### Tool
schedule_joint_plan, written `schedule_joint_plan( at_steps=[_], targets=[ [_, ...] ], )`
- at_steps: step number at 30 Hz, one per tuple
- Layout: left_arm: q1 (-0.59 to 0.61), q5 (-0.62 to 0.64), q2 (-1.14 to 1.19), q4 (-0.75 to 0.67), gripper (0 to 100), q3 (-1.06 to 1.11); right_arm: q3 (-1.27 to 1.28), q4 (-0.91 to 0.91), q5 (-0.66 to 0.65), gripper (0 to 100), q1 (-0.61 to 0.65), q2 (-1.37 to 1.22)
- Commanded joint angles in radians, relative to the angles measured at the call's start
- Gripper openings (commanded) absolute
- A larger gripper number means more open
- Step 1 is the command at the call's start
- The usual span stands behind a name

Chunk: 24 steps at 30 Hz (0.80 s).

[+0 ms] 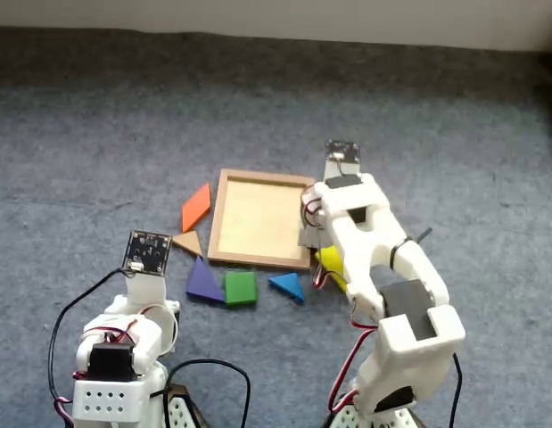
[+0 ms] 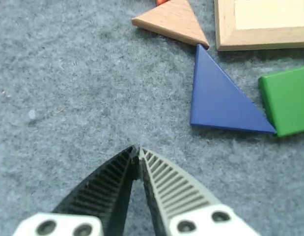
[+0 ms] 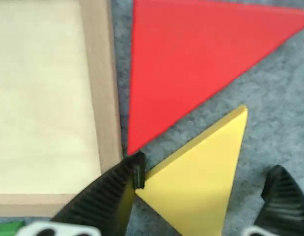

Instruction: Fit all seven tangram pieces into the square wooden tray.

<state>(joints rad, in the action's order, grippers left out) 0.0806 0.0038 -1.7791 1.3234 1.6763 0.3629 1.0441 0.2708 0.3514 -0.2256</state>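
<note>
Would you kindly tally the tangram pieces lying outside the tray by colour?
blue pieces: 2
orange piece: 1
plain wooden piece: 1
green piece: 1
yellow piece: 1
red piece: 1
Total: 7

— How does the left arm (image 1: pixel 124 352) sit?
— Folded back close over its base, wrist tipped forward and down. The left gripper (image 2: pixel 138 151) has its jaws pressed together, ribbed tips meeting.
— And the other one?
— The right arm (image 1: pixel 383 276) stretches well forward from its base, farther out than the left, wrist bent downward. The right gripper (image 3: pixel 207 179) is spread wide, one finger held well apart from the other
</note>
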Motion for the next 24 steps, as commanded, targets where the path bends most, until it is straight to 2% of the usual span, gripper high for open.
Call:
schedule_joint_plan(
  at_steps=[1, 5, 9, 15, 19, 24],
  targets=[
    [0.012, 0.008, -0.030, 0.003, 1, 0.019, -0.030, 0.090, 0.005, 37.1, -0.027, 0.005],
    [0.012, 0.008, -0.030, 0.003, 1, 0.019, -0.031, 0.157, 0.000, 37.1, -0.096, 0.005],
    [0.012, 0.008, -0.030, 0.003, 1, 0.019, -0.033, 0.217, -0.157, 37.1, -0.139, 0.007],
    [0.012, 0.008, -0.030, 0.003, 1, 0.019, -0.025, 0.220, -0.307, 37.1, -0.151, 0.090],
    [0.012, 0.008, -0.030, 0.003, 1, 0.019, 0.030, 0.183, -0.417, 37.1, -0.145, 0.211],
    [0.012, 0.008, -0.030, 0.003, 1, 0.019, 0.220, 0.021, -0.572, 37.1, -0.145, 0.343]
  ],
)
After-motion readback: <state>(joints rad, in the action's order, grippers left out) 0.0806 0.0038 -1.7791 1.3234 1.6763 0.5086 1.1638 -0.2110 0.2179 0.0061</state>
